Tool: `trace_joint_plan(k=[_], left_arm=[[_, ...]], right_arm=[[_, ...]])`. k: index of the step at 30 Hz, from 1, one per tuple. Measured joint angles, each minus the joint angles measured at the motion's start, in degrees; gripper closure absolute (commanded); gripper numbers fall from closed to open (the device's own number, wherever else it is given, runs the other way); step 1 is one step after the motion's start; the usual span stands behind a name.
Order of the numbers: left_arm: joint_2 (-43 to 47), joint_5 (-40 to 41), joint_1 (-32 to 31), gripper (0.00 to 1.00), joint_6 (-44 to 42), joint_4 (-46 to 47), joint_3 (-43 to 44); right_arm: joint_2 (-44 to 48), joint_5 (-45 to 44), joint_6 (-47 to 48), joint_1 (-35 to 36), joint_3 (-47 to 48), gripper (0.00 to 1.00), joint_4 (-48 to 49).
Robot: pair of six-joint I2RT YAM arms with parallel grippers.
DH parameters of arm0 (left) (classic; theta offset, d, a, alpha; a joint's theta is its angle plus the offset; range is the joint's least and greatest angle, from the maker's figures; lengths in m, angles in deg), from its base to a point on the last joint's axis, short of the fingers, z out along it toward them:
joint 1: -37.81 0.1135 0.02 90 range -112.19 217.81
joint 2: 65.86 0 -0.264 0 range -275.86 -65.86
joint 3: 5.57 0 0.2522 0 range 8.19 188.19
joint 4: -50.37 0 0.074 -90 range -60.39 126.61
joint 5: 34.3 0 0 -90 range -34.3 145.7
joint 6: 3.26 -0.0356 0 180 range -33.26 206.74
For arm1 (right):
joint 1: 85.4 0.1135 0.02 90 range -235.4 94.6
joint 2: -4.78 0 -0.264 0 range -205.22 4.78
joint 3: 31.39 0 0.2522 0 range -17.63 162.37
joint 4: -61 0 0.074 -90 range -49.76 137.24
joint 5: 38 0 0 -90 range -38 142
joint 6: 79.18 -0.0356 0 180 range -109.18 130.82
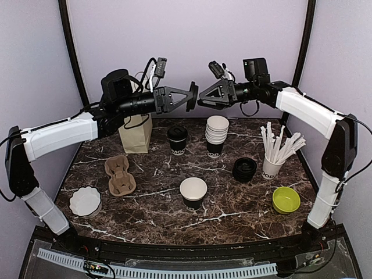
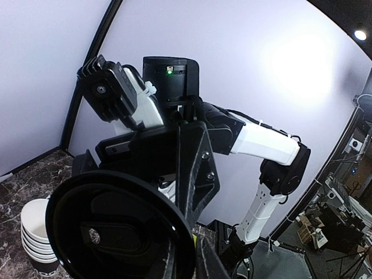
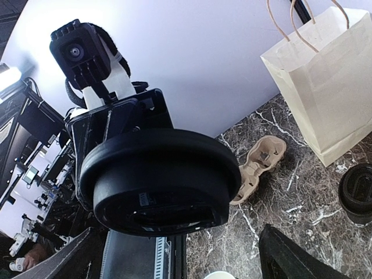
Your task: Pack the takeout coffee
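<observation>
From above, the left end effector (image 1: 187,96) pinches a round black plastic lid (image 1: 192,96) in mid-air just beside the right end effector (image 1: 201,103), over a veined marble desk (image 1: 232,212) where a lidded paper cup (image 1: 176,140) stands. The left wrist view shows the lid's glossy, concentric hollow. The right wrist view shows its own fingers (image 3: 290,256) spread wide below the lid's smooth thick rim

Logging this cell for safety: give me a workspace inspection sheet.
Surface: dark marble tabletop, white-veined.
Job's things: lidded black-banded paper cup; open paper cup; stacked paper cups; pile of black lids; brown paper bag; cardboard cup carrier.
Clutter: cup of white sticks; green bowl; white fluted dish.
Grippers: left gripper shut on round black plastic lid; right gripper open, facing it.
Cables: black cables at both wrists.
Surroundings: plain lilac walls.
</observation>
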Motion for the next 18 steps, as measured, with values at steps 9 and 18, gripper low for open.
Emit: trace_joint_plan(k=[9,18], left_arm=[[-1.1,-1.0,0.0,0.85,1.5,1.4,-0.1],[-1.7,-1.9,0.0,0.83,2.5,2.6,-0.2]], right_arm=[[-0.3,2.0,-4.5,0.7,0.0,0.06,4.6],[-1.1,2.4,-8.8,1.0,-0.2,0.24,9.0]])
